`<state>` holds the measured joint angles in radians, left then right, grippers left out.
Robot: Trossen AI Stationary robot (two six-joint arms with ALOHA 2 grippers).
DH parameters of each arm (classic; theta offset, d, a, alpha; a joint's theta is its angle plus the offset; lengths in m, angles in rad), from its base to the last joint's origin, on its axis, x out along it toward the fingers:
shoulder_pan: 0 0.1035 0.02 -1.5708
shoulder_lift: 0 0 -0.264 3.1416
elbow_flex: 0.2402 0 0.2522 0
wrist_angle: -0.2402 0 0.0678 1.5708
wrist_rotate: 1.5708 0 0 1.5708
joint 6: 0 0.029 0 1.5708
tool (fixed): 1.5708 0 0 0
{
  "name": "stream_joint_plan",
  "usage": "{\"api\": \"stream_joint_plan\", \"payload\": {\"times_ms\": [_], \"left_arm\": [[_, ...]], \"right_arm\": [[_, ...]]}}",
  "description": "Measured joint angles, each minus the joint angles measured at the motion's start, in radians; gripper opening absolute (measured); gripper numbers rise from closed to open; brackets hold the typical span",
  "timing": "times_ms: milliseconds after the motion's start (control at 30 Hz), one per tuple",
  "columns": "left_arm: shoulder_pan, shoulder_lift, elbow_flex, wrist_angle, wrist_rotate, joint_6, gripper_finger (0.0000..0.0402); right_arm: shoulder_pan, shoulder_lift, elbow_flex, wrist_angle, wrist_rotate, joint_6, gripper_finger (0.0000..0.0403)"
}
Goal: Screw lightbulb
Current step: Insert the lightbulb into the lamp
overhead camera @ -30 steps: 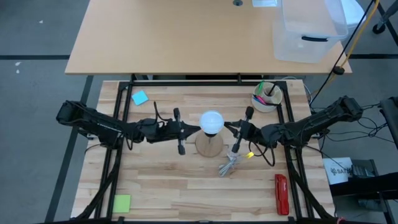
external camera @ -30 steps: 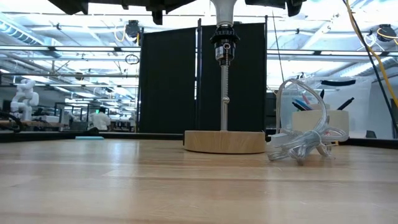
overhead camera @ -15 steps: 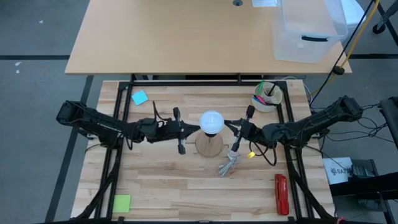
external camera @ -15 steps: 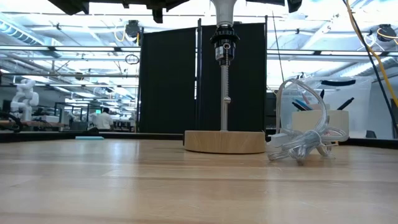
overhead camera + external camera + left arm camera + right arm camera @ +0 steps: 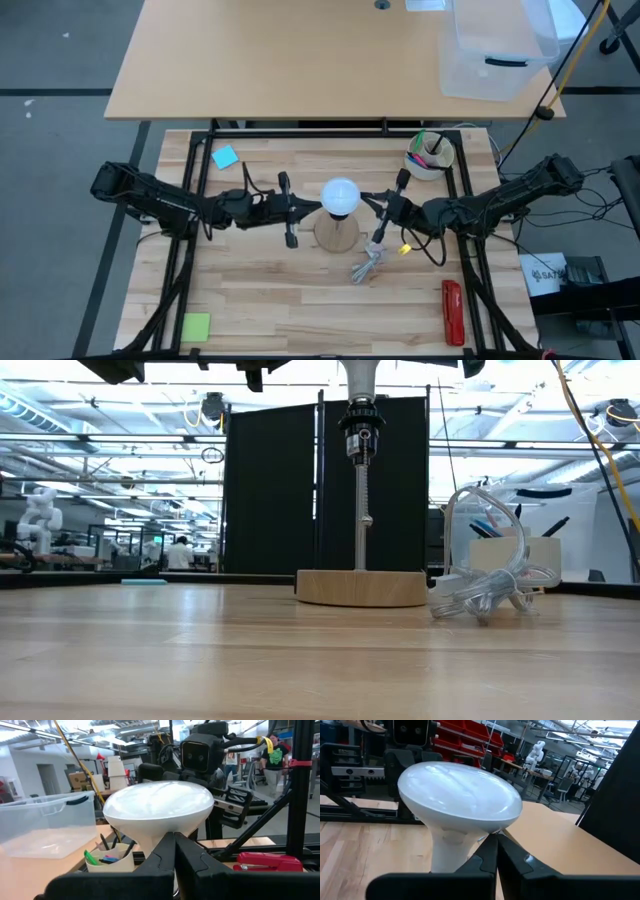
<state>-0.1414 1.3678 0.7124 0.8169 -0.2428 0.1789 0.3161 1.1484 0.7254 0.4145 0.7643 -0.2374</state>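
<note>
Wooden slatted table [image 5: 260, 300] carries the work at its centre. The left arm [image 5: 160, 205] reaches in level from the left edge, the right arm [image 5: 500, 205] from the right edge. Left gripper [image 5: 312, 208] and right gripper [image 5: 370, 207], each with fingers pressed together and holding nothing, point at the neck of the lightbulb [image 5: 340, 196] from opposite sides. The lightbulb stands upright in the black socket [image 5: 360, 432] above the round wooden base [image 5: 361, 587].
</note>
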Motion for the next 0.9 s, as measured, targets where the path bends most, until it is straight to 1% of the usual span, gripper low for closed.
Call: {"api": "stream_joint_plan", "payload": {"times_ms": [400, 667, 900], "left_arm": [[0.018, 0.0, 0.0, 0.0, 0.003, -0.012, 0.0], [0.025, 0.0, 0.0, -0.015, 0.003, -0.017, 0.0], [0.044, 0.0, 0.0, -0.016, 0.015, -0.039, 0.0]], "right_arm": [[0.027, 0.0, 0.0, -0.007, -0.001, -0.001, 0.0], [0.03, 0.0, 0.0, -0.037, -0.008, 0.036, 0.0], [0.055, 0.0, 0.0, -0.042, -0.007, 0.039, 0.0]]}}
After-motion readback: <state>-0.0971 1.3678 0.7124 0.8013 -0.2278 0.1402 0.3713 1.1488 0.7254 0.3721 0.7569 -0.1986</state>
